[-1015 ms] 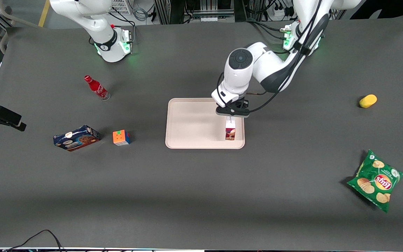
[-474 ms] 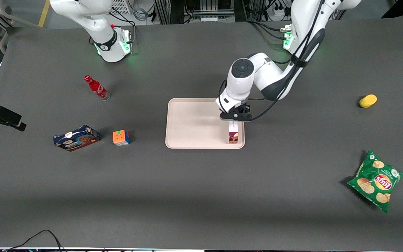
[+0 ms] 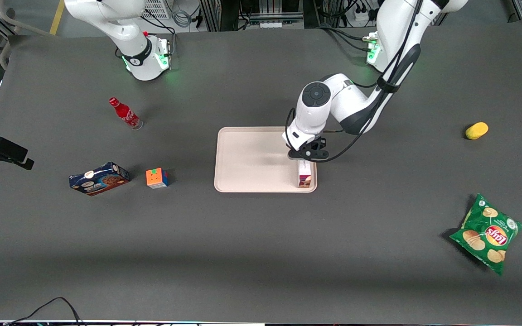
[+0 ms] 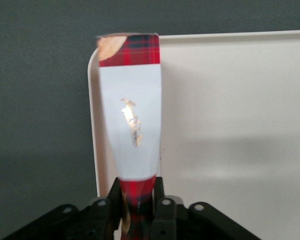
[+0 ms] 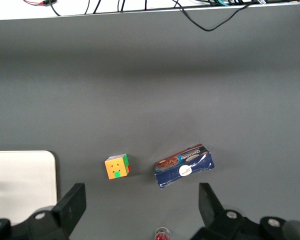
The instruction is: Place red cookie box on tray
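Placement looks nearly finished: claw point(image 3: 306, 156) opening around the long dark-red cardboard cookie box point(image 3: 305, 174), standing on the pale cream-pink rimmed tray point(image 3: 252, 158) at centre frame on the counter, with only letting go left.

Dark grey table point(image 3: 261, 253), cables along edge point(image 3: 48, 308)

The working left arm is built of glossy white rounded shells with dark grey joint bands, a round dark grey cap with a ringed centre, black cables looped along its side, a green-lit base, and a black two-finger gripper point(image 3: 305, 155) with screw-studded black finger mounts point(image 4: 165, 212).
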Controlling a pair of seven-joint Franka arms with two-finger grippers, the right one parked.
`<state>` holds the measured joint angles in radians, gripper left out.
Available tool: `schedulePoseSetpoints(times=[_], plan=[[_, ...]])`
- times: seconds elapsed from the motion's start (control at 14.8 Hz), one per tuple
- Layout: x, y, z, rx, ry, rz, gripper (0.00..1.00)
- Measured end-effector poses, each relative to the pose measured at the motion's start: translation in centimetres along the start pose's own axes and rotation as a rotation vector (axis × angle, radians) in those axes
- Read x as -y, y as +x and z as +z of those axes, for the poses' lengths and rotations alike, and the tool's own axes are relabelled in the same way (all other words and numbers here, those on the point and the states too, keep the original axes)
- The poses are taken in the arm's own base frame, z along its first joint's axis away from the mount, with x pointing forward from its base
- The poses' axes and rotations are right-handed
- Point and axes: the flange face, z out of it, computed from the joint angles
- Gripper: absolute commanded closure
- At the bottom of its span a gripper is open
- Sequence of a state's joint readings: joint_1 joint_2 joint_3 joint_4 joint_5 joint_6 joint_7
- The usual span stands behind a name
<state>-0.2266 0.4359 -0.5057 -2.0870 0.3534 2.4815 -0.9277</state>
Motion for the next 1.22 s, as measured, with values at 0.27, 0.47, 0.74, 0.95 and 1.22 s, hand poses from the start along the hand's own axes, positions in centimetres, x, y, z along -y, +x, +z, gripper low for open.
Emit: schedulePoseSetpoints(times=[0.27,0.47,0.74,0.95,1.22], plan=[[-0.1,0.3,-0.5,-0.013,-0.005,-0.009,0.00],[1.1,2.6,-4.0,-0.080,-0.014,-0.045,0.00],[6.0,6.5,-11.6,-0.166,-0.002,-0.084,0.00],[12.2,9.4,-17.2,-0.132,-0.006,-0.093,0.00],[22.5,12.0,-25.8,-0.080,0.029,-0.082,0.00]])
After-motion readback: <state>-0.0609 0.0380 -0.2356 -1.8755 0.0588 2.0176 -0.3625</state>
